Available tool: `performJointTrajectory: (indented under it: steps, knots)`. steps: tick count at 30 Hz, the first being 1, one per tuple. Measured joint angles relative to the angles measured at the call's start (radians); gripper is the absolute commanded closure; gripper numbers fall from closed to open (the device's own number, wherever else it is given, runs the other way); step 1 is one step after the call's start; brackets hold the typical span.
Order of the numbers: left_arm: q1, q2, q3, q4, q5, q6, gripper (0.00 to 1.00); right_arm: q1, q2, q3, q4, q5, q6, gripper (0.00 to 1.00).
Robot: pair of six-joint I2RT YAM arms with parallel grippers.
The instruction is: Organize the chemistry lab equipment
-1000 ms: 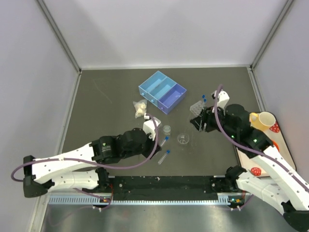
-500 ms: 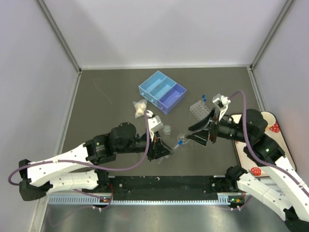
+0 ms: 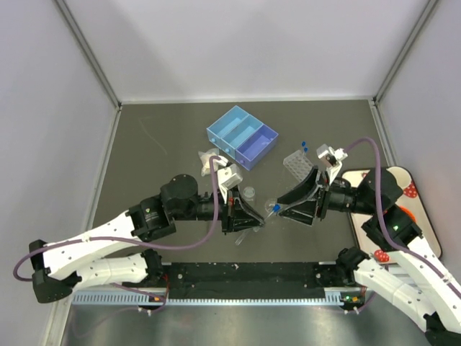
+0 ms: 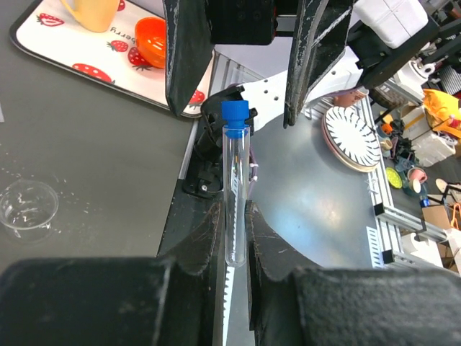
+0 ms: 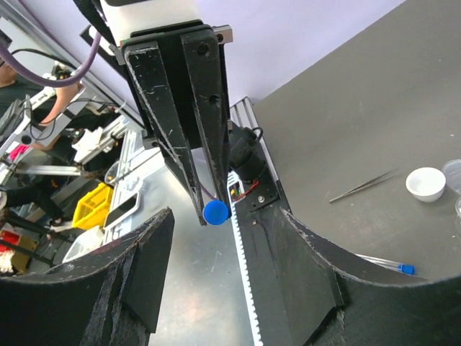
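Note:
My left gripper (image 4: 234, 238) is shut on the lower end of a clear blue-capped test tube (image 4: 235, 180) and holds it out above the table's middle. The tube's cap (image 5: 215, 212) points at my right gripper (image 5: 225, 216), which is open, its fingers either side of the cap and not touching it. From above, the two grippers (image 3: 259, 221) (image 3: 278, 210) meet tip to tip. The clear holed tube rack (image 3: 296, 163) stands behind the right gripper with blue-capped tubes (image 3: 304, 145) in it. Another test tube (image 5: 385, 264) lies on the table.
A blue compartment box (image 3: 243, 137) sits at the back centre, a white crumpled item (image 3: 209, 162) left of it. A tiny beaker (image 3: 249, 192), tweezers (image 5: 364, 186) and a small white dish (image 5: 425, 183) lie nearby. The strawberry tray (image 4: 86, 61) holds a yellow mug (image 4: 94, 11) and orange bowl (image 4: 155, 43).
My left gripper took a tube off the table and raised it toward the right. My right gripper left the rack and swung in, now facing the tube's cap.

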Motion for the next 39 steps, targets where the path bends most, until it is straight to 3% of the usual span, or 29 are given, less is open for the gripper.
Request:
performJointTrajectory:
  steps: [7,11,19,22,27,29,32,33,35,36,38,39]
  knots:
    - [0.004,0.031,0.002,0.028,0.036,-0.018,1.0,0.012,0.0,-0.013,0.061,-0.029,0.04,0.45]
    - [0.006,0.041,0.003,0.034,0.041,-0.021,1.0,0.034,0.002,-0.013,0.082,-0.032,0.048,0.54]
    - [0.016,0.041,0.011,0.048,0.042,-0.023,1.0,0.052,0.021,-0.014,0.09,-0.035,0.049,0.56]
    - [0.018,0.041,0.012,0.051,0.045,-0.025,1.0,0.053,0.021,-0.019,0.092,-0.035,0.047,0.66]
    - [0.019,0.041,0.013,0.063,0.065,-0.027,1.0,0.059,0.021,-0.019,0.091,-0.024,0.046,0.96]
    - [0.019,0.041,0.014,0.064,0.067,-0.029,0.99,0.059,0.021,-0.019,0.09,-0.018,0.042,1.0]
    - [0.02,0.041,0.014,0.063,0.067,-0.032,0.72,0.059,0.021,-0.019,0.087,-0.01,0.041,1.0]
    - [0.02,0.041,0.014,0.063,0.066,-0.033,0.51,0.059,0.021,-0.019,0.086,-0.008,0.041,1.0]
    - [0.02,0.041,0.014,0.063,0.063,-0.032,0.33,0.06,0.021,-0.019,0.083,-0.003,0.038,1.0]
    - [0.021,0.041,0.014,0.062,0.06,-0.037,0.15,0.061,0.021,-0.019,0.08,0.0,0.037,1.0]
    - [0.022,0.041,0.014,0.055,0.052,-0.04,0.01,0.064,0.022,-0.019,0.064,0.016,0.025,1.0]
    - [0.022,0.041,0.014,0.049,0.047,-0.031,0.01,0.065,0.023,-0.018,0.051,0.029,0.014,1.0]
